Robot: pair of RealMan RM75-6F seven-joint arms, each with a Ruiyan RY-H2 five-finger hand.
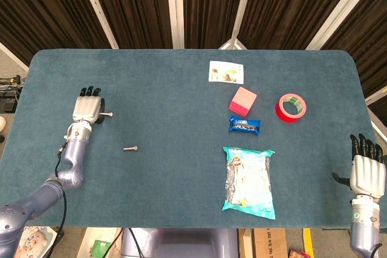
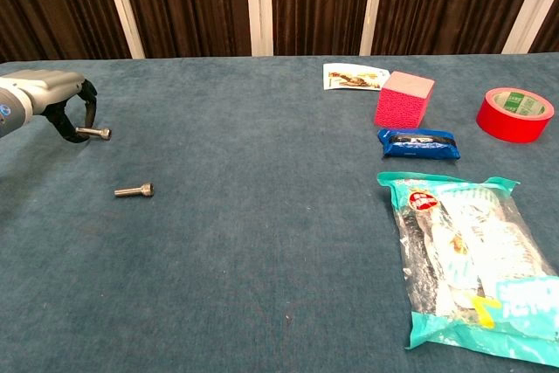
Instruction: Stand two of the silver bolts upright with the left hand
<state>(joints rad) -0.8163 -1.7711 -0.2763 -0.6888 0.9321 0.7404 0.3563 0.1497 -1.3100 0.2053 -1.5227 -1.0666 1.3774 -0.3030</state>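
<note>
At the left edge of the frame, the left hand [image 2: 54, 104] pinched a silver bolt [image 2: 94, 134] between its curled fingers, the bolt lying roughly level with its head pointing right, held just above the table [image 2: 262, 242]. In the head view the same hand [image 1: 87, 108] sat at middle left, the bolt [image 1: 106, 113] poking out from its right side. A second bolt [image 2: 134, 189] lay flat on the cloth, below and to the right of the hand and apart from it; the head view showed it [image 1: 130, 148] lower left of centre.

The right hand [image 1: 366, 170] hung at the lower right corner of the head view, over the table near its edge, fingers straight and slightly apart, holding nothing.

On the right half of the frame lay a teal snack bag [image 1: 248, 181], above it a small blue packet [image 1: 244, 125], then a pink block [image 1: 243, 101], and a white card [image 1: 226, 72] further up. A red tape roll [image 1: 291, 107] sat right of the block.
</note>
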